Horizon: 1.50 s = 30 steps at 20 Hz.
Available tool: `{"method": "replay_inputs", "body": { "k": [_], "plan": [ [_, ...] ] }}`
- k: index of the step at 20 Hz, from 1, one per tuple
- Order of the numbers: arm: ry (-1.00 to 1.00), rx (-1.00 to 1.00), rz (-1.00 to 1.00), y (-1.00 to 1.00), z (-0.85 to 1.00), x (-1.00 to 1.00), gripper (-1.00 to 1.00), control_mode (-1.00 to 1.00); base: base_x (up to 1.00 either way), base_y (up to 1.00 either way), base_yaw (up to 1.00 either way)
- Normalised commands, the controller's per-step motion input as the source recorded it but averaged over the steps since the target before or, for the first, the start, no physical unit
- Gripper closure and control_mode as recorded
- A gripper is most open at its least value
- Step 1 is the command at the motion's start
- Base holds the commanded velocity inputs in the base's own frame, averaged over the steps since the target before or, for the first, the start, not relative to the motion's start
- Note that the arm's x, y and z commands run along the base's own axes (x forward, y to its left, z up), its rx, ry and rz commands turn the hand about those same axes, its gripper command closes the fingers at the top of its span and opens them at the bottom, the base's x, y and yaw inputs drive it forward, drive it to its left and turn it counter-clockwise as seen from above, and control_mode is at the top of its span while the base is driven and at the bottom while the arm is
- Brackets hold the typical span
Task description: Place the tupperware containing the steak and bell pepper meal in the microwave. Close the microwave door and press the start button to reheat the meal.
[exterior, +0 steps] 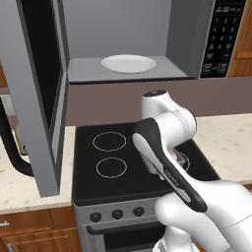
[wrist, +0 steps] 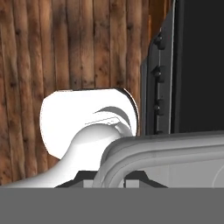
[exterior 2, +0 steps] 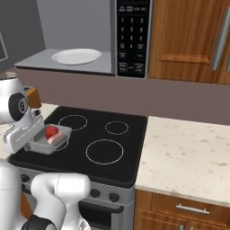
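tupperware: we see the tupperware (exterior 2: 48,140), a shallow clear rectangular tray, held level above the front left of the stove (exterior 2: 103,134), well below the microwave (exterior 2: 85,31).
contents: in it lies the steak and bell pepper meal (exterior 2: 53,134), a round red lump with a pinkish slab just beside it.
tool: we read the tool (exterior 2: 32,141) as closed on the tupperware's near rim; in the hand view the rounded pale rim (wrist: 166,151) crosses right above the fingertips.
microwave: a grey box with its cavity bare save for a white round plate (exterior: 128,63); a black keypad panel (exterior 2: 131,36) sits on its right.
microwave door: we see the microwave door (exterior: 42,93) swung wide to the left, grey frame around dark glass.
stove: a flat black top with white burner rings and a row of dark knobs (exterior: 117,214) on its grey front.
counter: the speckled cream counter (exterior 2: 188,157) flanks the stove, with wooden cabinets (exterior 2: 188,40) above and below.
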Motion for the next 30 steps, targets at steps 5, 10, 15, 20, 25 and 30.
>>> {"method": "replay_inputs", "body": {
  "k": [5, 10, 15, 20, 25, 30],
  "plan": [
    [0.0, 0.0, 0.0, 0.0, 0.0, 0.0, 1.0, 1.0, 0.13, 0.07, 0.09],
    [0.0, 0.0, 0.0, 0.0, 0.0, 0.0, 1.0, 1.0, 0.0, 0.02, 0.07],
    [-0.09, 0.0, 0.0, 0.06, 0.19, 0.01, 1.0, -1.0, 0.0, 0.03, 0.0],
    [-0.21, -0.03, 0.0, 0.0, 0.89, 0.02, 1.0, -1.0, 0.0, 0.0, 0.0],
    [-0.26, -0.04, 0.0, 0.0, 0.91, 0.02, 1.0, -1.0, 0.0, 0.0, 0.0],
    [-0.17, 0.0, 0.0, 0.0, 0.61, 0.31, 1.0, -1.0, 0.0, 0.0, 0.0]
  ]
}}
